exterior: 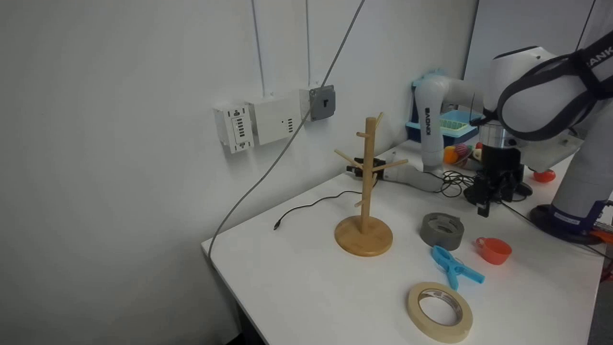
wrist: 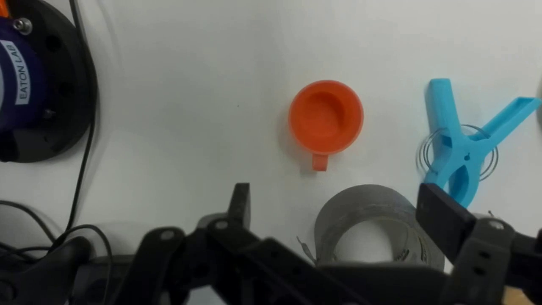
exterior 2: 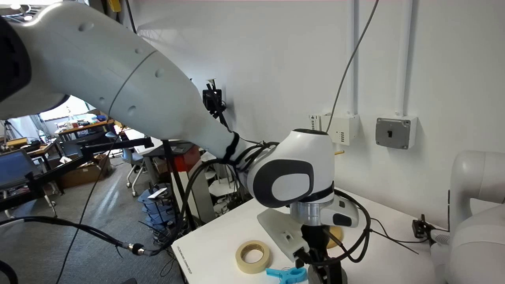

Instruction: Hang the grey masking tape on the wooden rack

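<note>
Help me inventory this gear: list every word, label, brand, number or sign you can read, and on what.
"KINOVA": on the second arm.
"EATON LAB": on a white label on the purple base band.
"ANK", leading letters unclear: on the black strap.
Too small or blurred to read: markings on the table, cream tape ring and grey masking tape.

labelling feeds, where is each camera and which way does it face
In an exterior view: raised above the table, facing wall and wooden rack; robot arm at right.
In an exterior view: close to the forearm and wrist, facing that wall.
Wrist view: on the wrist, facing down at the grey masking tape; open jaws at bottom.
Both exterior views share the cream tape ring.
</note>
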Controlling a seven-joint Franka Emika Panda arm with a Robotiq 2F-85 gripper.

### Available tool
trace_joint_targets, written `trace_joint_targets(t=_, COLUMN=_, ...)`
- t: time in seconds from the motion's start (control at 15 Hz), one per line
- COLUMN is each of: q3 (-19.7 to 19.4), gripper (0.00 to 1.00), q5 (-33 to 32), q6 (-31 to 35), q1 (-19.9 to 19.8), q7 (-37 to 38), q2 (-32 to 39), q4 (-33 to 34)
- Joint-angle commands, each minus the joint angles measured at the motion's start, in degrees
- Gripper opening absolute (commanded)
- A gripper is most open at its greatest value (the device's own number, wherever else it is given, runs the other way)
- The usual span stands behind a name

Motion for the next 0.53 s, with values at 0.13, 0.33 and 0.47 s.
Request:
trace_joint_targets(t=0.13, q3=0.3, gripper=1.0, q5=0.2, q6=0.0, q1=-0.8, q7=-0.7, q2=6.9, q4=6.5)
trace_joint_targets(t=0.33, q3=0.5, gripper=1.0, q5=0.4, q6=0.2, q1=-1.2, q7=-1.4, q2=9.2, q4=9.4)
trace_joint_targets(t=0.47, q3=0.5, gripper=1.0, q5=0.5, q6=0.4, q1=-1.4, q7=-1.4, q2=10.7, q4=11.3)
